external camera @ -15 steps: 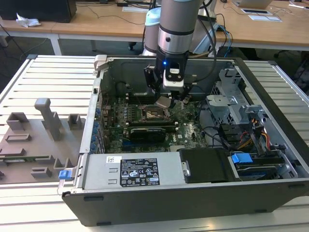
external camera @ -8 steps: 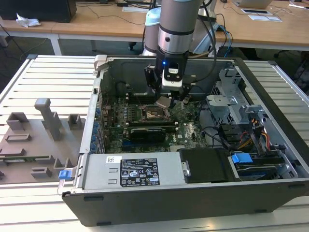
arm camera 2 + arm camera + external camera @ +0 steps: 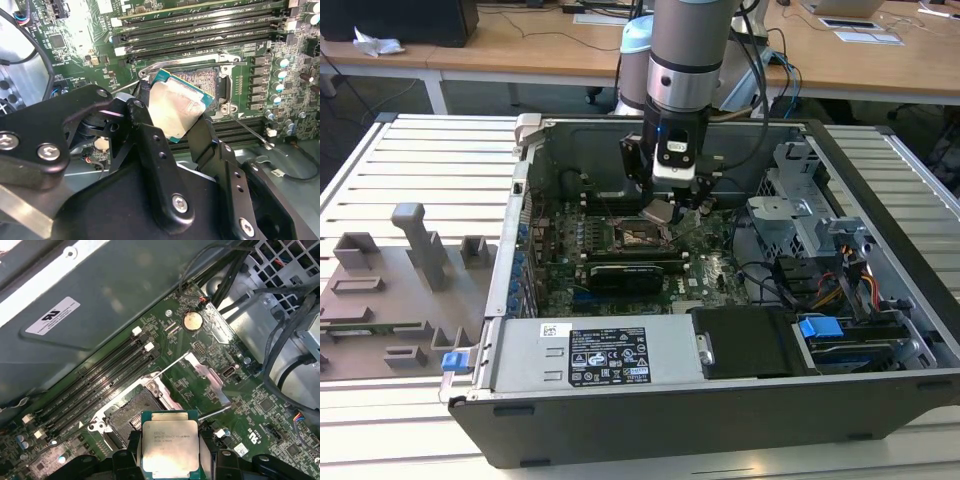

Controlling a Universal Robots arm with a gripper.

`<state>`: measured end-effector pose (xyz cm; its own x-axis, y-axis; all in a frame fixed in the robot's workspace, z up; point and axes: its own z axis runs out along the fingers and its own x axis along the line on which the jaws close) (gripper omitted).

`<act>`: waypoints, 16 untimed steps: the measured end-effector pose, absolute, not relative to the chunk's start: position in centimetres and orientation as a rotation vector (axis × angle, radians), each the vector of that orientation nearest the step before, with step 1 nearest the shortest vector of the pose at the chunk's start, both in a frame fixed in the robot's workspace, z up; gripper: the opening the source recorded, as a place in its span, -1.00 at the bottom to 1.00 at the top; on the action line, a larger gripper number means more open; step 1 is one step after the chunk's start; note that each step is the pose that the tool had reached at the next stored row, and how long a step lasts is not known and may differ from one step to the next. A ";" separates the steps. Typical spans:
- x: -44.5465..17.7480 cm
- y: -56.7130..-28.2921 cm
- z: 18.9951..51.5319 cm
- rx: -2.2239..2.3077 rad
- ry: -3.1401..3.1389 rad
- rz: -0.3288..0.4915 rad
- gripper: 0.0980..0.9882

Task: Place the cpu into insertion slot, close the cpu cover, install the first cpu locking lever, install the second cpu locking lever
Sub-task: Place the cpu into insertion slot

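Observation:
My gripper (image 3: 663,207) is shut on the cpu (image 3: 658,211), a small square chip with a pale metal top. In both wrist views the cpu (image 3: 175,107) (image 3: 169,445) sits tilted between the black fingers (image 3: 150,145), just above and beside the open insertion slot (image 3: 131,412) (image 3: 202,80) on the green motherboard (image 3: 200,347). The cpu cover (image 3: 204,374), a silvery plate, lies swung open past the slot. Two thin locking levers (image 3: 170,365) (image 3: 216,413) stick out unlatched; one lever (image 3: 247,129) crosses the memory slots.
The motherboard lies inside an open computer case (image 3: 720,410) on a slatted table (image 3: 420,150). Memory slots (image 3: 100,370), a coin cell (image 3: 191,320), cables (image 3: 285,335), a power supply (image 3: 605,355) and drive cages (image 3: 800,215) surround the socket. A grey fixture (image 3: 390,290) stands at the exterior view's left.

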<state>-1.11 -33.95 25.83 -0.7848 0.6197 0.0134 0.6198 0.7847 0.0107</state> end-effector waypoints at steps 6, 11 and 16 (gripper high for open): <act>-1.1 -34.0 25.8 -1.071 -2.944 -0.022 0.00; -1.1 -34.0 25.8 -1.097 -2.934 -0.022 0.00; -1.1 -34.0 25.8 -1.105 -2.931 -0.023 0.00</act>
<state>-1.11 -33.95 25.81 -0.7510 0.6602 0.0131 0.6603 0.7509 0.0105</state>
